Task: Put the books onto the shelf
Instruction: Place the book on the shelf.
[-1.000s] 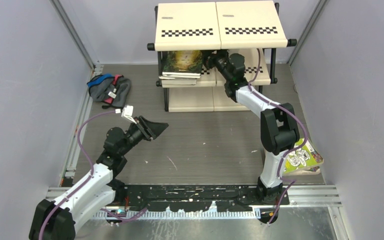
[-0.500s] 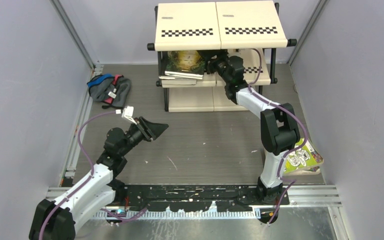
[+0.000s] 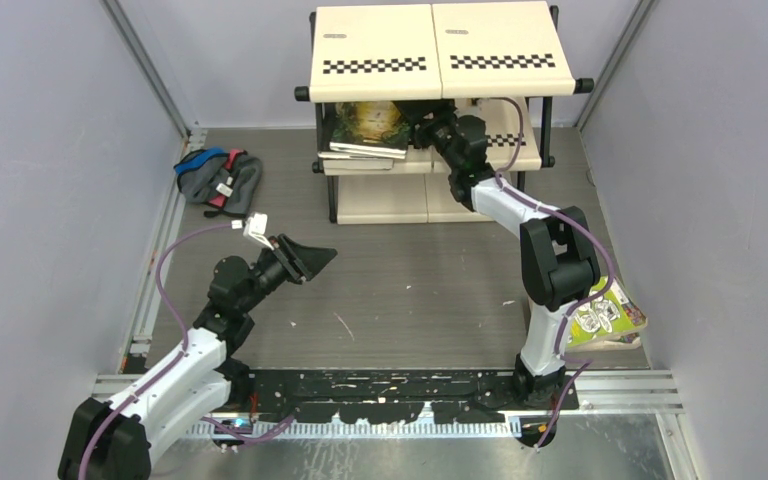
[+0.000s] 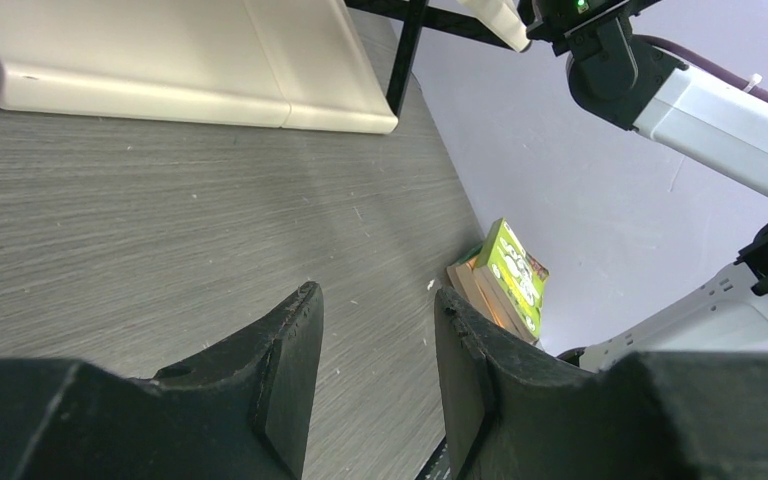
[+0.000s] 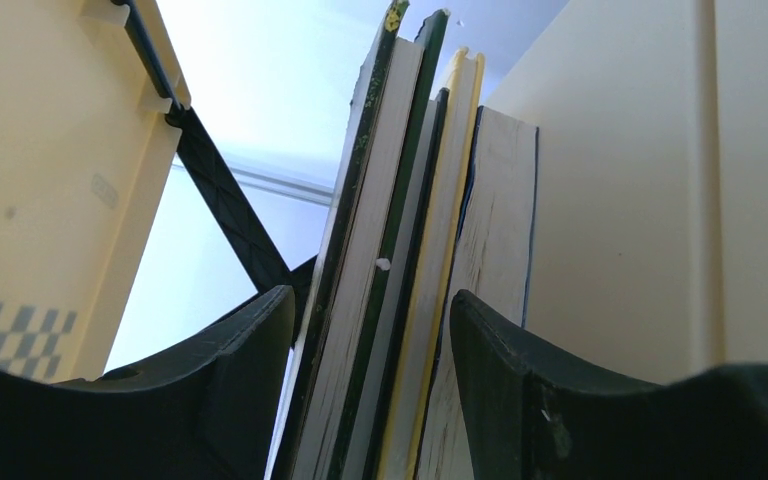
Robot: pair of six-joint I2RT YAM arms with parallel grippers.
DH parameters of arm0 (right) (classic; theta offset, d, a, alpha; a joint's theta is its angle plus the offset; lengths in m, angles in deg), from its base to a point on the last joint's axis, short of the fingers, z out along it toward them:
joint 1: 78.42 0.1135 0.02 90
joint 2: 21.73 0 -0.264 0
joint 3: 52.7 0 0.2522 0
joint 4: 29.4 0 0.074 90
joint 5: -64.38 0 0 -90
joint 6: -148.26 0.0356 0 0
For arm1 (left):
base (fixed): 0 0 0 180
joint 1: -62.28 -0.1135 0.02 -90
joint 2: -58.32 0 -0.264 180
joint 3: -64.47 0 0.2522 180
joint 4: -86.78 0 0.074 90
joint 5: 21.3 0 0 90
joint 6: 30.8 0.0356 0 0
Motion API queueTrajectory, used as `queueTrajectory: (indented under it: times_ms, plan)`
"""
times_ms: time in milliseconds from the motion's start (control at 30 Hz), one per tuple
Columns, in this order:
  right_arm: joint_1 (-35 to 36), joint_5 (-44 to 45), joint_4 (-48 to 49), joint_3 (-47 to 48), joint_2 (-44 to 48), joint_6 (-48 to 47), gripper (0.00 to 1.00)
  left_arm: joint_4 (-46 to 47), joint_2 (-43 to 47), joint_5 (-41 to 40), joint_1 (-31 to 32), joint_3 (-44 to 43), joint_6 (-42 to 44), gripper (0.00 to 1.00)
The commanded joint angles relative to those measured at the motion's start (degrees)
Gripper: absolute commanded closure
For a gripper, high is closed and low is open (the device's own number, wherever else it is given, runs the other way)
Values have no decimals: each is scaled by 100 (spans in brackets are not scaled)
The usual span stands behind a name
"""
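1. The right gripper [image 3: 418,125] [image 5: 370,300] reaches into the middle tier of the shelf [image 3: 440,40], jaws either side of the stacked books [image 3: 365,130] [image 5: 400,250] at its left end. Whether they pinch them cannot be told.
2. The left gripper [image 3: 320,255] [image 4: 375,300] hangs over the tabletop [image 3: 410,290], jaws apart and empty.
3. A lime-green book [image 3: 610,318] [image 4: 508,275] lies at the tabletop's near right corner.

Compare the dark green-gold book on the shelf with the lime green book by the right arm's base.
The dark green-gold book sits on the shelf's middle tier, left half; the lime green book lies on the table at far right. The green-gold cover is dark, the lime one bright with black-and-white figures. The green-gold book is shelved; the lime one is not yet. Both lie cover up atop other books.
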Motion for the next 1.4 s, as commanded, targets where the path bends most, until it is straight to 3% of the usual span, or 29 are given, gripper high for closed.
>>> queueTrajectory:
  times_ms: [0, 1000, 1233, 1367]
  plan:
    - [7, 138, 392, -201, 244, -147, 36, 381, 8, 77, -35, -9, -27, 55]
    - [1, 1270, 927, -1419, 1371, -364, 40, 442, -55, 123, -43, -79, -89, 55]
    - [7, 1441, 974, -1490, 1452, -369, 72, 433, -62, 122, -44, -70, -97, 55]
    - [7, 1402, 914, -1393, 1408, -385, 81, 418, -42, 91, -43, -62, -106, 52]
